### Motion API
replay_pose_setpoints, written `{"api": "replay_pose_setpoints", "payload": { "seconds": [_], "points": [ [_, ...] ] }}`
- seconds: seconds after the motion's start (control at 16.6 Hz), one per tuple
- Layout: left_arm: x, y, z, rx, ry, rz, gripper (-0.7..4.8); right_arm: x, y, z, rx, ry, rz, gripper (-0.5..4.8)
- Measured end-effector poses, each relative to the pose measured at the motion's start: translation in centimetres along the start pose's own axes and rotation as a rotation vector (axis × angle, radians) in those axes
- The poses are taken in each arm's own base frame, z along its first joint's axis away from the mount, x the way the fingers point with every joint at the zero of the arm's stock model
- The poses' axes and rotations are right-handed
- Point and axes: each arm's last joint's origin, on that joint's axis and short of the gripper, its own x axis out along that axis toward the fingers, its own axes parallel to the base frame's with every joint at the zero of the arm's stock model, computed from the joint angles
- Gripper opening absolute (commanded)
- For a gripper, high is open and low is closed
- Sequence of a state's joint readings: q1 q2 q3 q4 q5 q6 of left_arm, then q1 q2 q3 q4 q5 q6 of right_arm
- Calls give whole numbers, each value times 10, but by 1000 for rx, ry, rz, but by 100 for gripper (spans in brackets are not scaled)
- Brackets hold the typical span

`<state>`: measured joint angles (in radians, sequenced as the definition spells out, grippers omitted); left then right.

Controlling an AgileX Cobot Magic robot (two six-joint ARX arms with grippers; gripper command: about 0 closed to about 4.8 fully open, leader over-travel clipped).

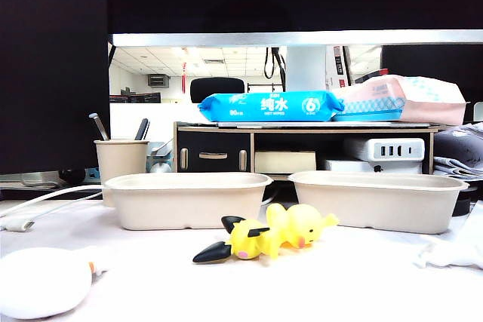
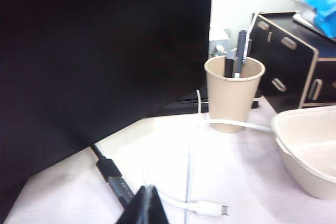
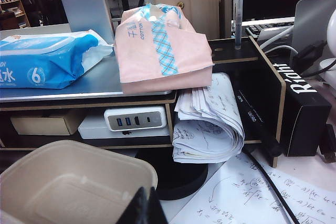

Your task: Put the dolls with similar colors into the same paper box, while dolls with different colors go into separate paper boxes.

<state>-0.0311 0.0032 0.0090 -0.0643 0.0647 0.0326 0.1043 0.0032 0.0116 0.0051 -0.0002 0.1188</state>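
Observation:
Two beige paper boxes stand side by side, the left box [image 1: 185,209] and the right box [image 1: 377,213]. In front of them lie a yellow black-eared mouse doll [image 1: 245,240] and a yellow duck doll [image 1: 306,224], touching each other. A round white doll [image 1: 41,280] with an orange bit lies at the near left. Neither gripper shows in the exterior view. My left gripper [image 2: 148,205] is shut and empty, above the table near the left box's end [image 2: 307,145]. My right gripper [image 3: 144,205] is shut and empty beside the right box's rim [image 3: 68,150].
A beige pen cup [image 2: 231,95] stands left of the left box, with white cables [image 2: 210,208] across the table. Behind the boxes is a dark desk shelf [image 1: 302,130] carrying a blue wipes pack [image 1: 268,105] and a pink tissue pack [image 3: 163,45]. Rolled papers [image 3: 207,124] lie at the right.

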Motion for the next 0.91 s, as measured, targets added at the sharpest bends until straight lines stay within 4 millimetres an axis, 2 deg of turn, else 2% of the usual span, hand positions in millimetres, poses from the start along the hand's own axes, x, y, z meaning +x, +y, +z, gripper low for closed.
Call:
{"api": "replay_pose_setpoints", "payload": {
  "seconds": [0.36,0.42,0.54,0.66,0.91],
  "points": [
    [0,-3,0,2,-1,-28,-5,0,0,0,0,0,0,0],
    [0,-15,0,9,4,-156,-5,0,0,0,69,0,1,0],
    [5,-28,-8,24,107,-274,-5,0,1,0,239,9,37,0],
    [8,-42,-21,58,259,-387,-5,-1,8,-1,336,78,279,0],
    [2,-60,-27,106,318,-563,-5,-6,18,-2,369,201,640,-1]
  ]
}}
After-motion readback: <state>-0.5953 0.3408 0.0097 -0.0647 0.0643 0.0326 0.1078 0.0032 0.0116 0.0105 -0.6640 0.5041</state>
